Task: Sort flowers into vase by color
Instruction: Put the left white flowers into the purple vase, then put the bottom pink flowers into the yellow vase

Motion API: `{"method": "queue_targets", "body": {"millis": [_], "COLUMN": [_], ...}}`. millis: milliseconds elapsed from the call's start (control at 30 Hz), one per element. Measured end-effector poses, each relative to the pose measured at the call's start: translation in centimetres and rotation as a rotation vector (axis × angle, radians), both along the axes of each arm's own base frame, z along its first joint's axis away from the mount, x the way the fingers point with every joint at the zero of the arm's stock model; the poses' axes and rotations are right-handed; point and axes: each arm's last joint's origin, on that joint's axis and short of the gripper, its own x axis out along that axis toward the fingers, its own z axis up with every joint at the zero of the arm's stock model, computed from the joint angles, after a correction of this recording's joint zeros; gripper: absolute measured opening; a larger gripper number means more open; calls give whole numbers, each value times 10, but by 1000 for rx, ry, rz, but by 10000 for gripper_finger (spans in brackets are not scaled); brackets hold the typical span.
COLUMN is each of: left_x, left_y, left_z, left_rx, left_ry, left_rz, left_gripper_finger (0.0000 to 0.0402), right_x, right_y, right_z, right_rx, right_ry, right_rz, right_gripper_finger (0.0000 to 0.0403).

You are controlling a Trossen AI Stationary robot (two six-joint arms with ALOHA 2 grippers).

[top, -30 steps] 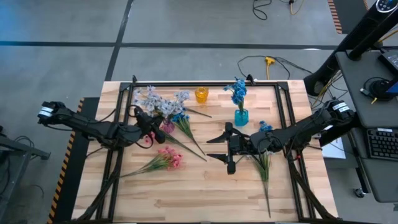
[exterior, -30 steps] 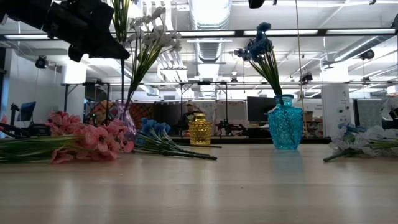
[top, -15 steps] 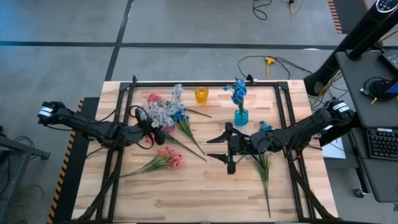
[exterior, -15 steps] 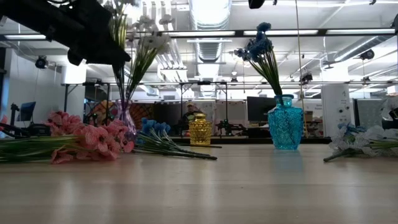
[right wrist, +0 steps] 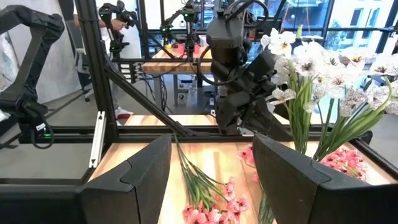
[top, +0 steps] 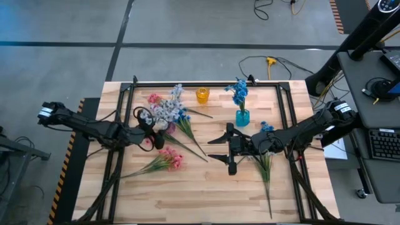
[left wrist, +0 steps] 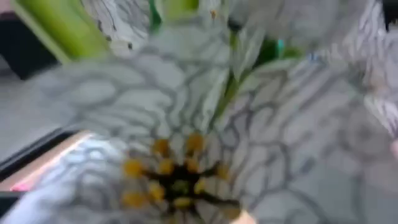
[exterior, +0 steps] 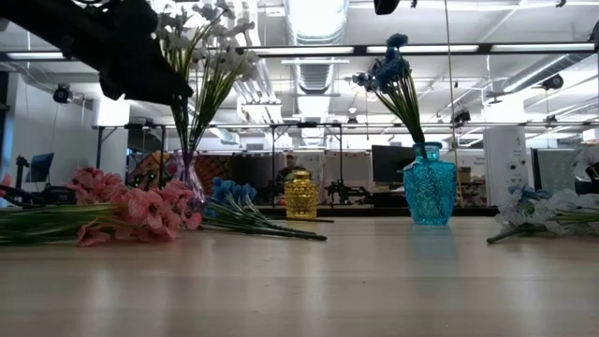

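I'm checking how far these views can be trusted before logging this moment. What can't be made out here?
- Left gripper jaws: hidden in the high view by the white flowers; in the low view the dark arm covers them; in the left wrist view one blurred blossom fills the picture.
- Purple vase: its base is hidden in the low view behind the pink flowers.
- Yellow vase: too small to see whether it holds anything.

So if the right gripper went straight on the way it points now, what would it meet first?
Probably the white flowers by the left gripper; depth is unclear.
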Motion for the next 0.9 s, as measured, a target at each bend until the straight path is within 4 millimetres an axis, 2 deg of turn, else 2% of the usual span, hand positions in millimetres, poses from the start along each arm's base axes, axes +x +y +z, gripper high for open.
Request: {"method": "queue_targets", "body": {"millis": [433,900], "left_x": [-22,-42], "left_y": [-4,-23], "left_z": [10,52], "left_rx": [-114,-212], "left_ry": [213,231], "left_rz": [57,-5], "left_gripper_finger": [254,254], "right_x": [0,-3], "right_y": [0,-7], "right_z": [-4,-20], "right_rx": [25,88], "right_ry": [46,186], "right_rz": [-3,-209], "right_gripper_finger": [219,219]}}
